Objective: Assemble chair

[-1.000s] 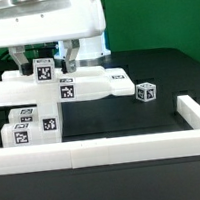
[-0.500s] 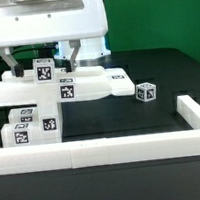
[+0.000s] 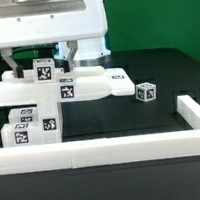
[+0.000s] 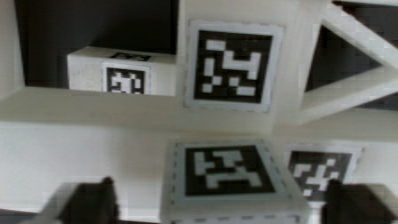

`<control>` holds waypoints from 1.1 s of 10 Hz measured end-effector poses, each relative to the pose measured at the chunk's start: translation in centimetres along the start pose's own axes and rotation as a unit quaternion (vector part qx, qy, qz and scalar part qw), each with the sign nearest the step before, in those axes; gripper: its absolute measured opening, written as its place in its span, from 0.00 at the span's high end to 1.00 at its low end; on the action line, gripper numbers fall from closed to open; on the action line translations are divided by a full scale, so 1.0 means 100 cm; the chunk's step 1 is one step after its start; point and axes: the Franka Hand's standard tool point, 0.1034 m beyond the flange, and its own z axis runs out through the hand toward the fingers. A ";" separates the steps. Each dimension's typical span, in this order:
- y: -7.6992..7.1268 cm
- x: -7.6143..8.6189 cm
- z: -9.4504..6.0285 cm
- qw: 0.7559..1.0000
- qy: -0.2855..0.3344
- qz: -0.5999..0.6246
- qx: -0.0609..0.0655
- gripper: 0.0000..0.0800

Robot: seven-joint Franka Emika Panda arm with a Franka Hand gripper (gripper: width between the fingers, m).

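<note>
The chair's white tagged pieces stand joined at the exterior view's left: a flat slab [image 3: 91, 86] on blocky parts [image 3: 31, 128], with a small tagged cube [image 3: 44, 68] on top. My gripper [image 3: 46, 62] hangs straight over that cube, one dark finger on each side of it. In the wrist view the cube's tagged top [image 4: 228, 172] lies between the fingers [image 4: 89, 200] of my gripper [image 4: 221, 202], with a thin gap on both sides, so the jaws are open and hold nothing. A small loose tagged cube [image 3: 145, 92] lies to the right of the slab.
A long low white border rail [image 3: 104, 151] runs along the front and turns back at the exterior view's right [image 3: 195, 110]. The table is black, with a green wall behind. The arm's white body [image 3: 48, 18] fills the upper left.
The fingers have drawn slightly closer to the cube on top. The hand stays over the same spot, and the chair pieces and the loose cube have not moved.
</note>
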 end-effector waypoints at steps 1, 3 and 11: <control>0.000 0.000 0.000 1.000 0.000 0.000 0.000 0.55; 0.000 0.000 0.000 1.000 0.000 0.011 0.000 0.67; -0.001 0.000 0.000 0.966 0.003 0.258 0.004 0.66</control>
